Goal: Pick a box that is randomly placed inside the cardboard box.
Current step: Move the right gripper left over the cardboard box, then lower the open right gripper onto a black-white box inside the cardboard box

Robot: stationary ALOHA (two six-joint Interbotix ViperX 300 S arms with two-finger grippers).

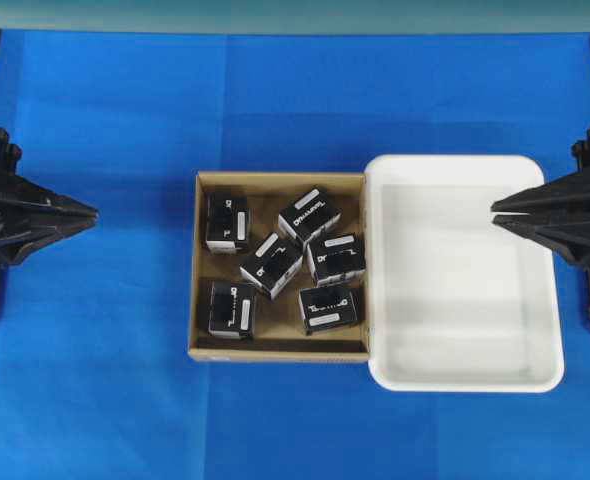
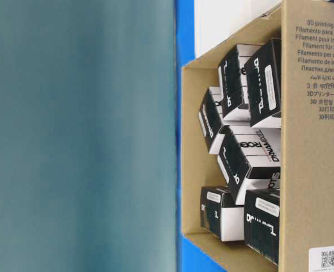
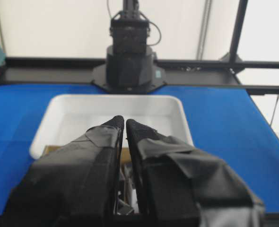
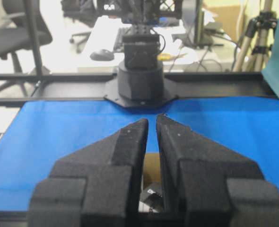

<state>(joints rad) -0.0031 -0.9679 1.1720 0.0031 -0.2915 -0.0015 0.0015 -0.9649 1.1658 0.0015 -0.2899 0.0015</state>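
both arms parked wide, six cartons waiting in the middle

the cardboard box (image 1: 207, 345) sits mid-table on the blue cloth (image 1: 105, 400), its right wall touching the white plastic tray (image 1: 550, 300). six small black cartons lie loose inside, none stacked in the overhead view, some at odd angles. the carton at the box's left-front corner (image 1: 232, 309) and the one at left-back (image 1: 227, 222) lie w/ long axes roughly front-to-back in the overhead view; the middle one (image 1: 272, 265) is skewed diagonal.

left gripper (image 1: 93, 212) hangs at the left edge, tips aimed rightward at the box, w/ open cloth between. right gripper (image 1: 495, 213) hangs over the tray's right part, tips aimed leftward; most of the tray's width lies between it and the box. judging by that, neither arm is clearly nearer, but the left has nothing to cross.

jaws: left pair nearly pressed together, a thin slit only in its wrist view, pinching nothing. right pair likewise almost closed, narrow gap, nothing held.

next move prob. needs jaws spread first, then wrist turned so fingers straddle a carton's short side.
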